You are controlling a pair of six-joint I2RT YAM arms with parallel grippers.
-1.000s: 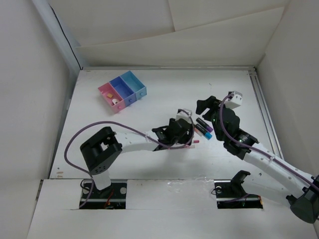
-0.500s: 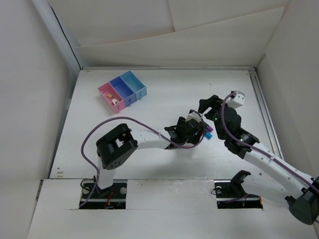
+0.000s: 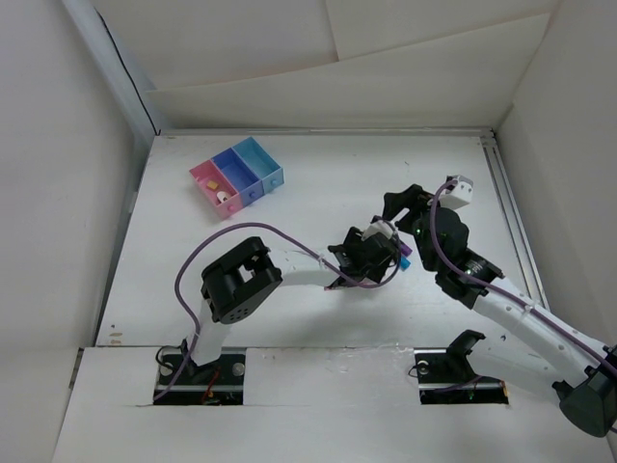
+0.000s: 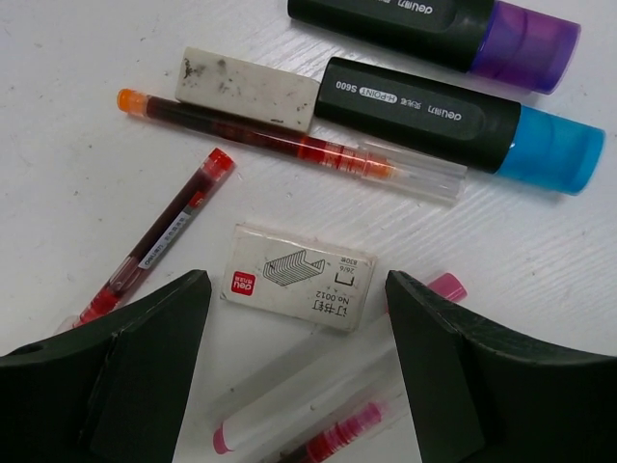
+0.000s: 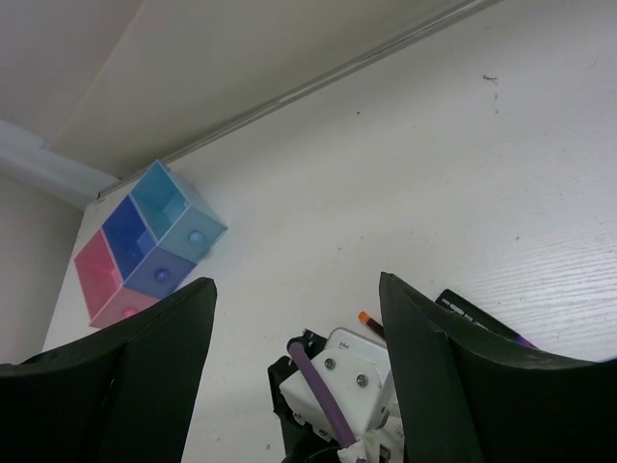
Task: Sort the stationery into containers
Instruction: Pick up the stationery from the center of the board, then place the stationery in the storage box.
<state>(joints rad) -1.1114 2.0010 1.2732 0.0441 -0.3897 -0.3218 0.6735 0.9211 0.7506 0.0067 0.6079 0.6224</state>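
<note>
Left gripper [image 4: 296, 289] spread and empty, right of table centre, straddling the small white box [image 4: 299, 277]. Light, stiff, probably smooth card. Pinch it end to end, low, clear of the white pen [image 4: 308, 386] just beside. Right gripper [image 5: 296, 285] spread too.

Soft, even white light fills every view. The top view is bright and sharp, and the shadows under the arms [image 3: 299, 280] are faint. In the left wrist view the print on the markers [image 4: 424, 101] reads crisply, while the dark fingers [image 4: 125, 376] at 7 and 5 o'clock look slightly soft. The right wrist view dims toward 9 o'clock.
</note>
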